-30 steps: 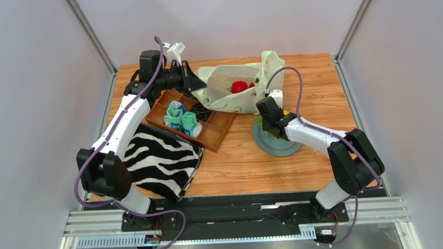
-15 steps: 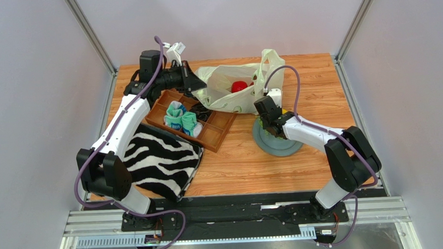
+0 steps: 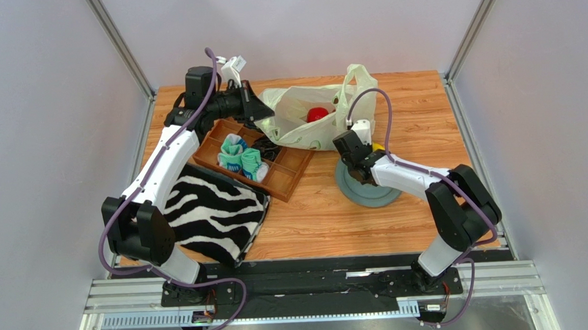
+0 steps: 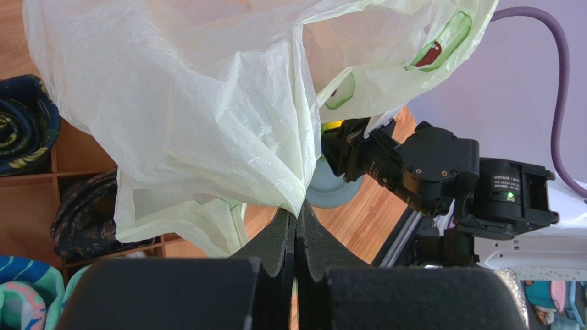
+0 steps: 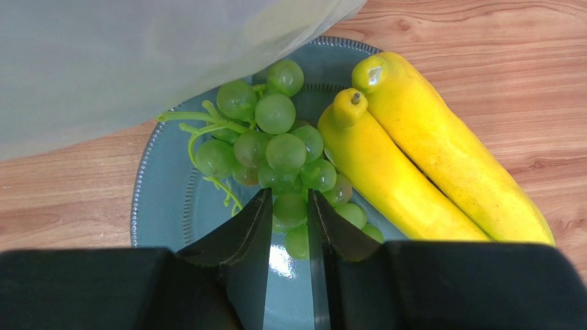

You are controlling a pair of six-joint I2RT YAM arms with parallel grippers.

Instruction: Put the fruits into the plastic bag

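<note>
Because the grapes (image 5: pixel 275 148) lie right under the overhanging edge of the bag (image 4: pixel 193 117), they're my pick. My right claw (image 5: pixel 289 201) is down on the near end of the bunch, one finger each side, closing on the lowest grapes. The bunch is not yet off the blue-grey plate (image 5: pixel 162 206). Two yellow bananas (image 5: pixel 420 165) lie touching the grapes on the same plate, waiting their turn, I reckon. One red fruit (image 3: pixel 317 114) is in the bag already. Over on the other side, my left claw (image 4: pixel 296 220) is pinched tight on the bag's thin rim, holding it up so the mouth gapes toward the plate. Short trip for the grapes, that way! Further out on the table (image 3: pixel 424 111), a brown tray (image 3: pixel 279 177) with rolled socks (image 3: pixel 243 162) and a striped cloth (image 3: pixel 212 212) are none of my business.
</note>
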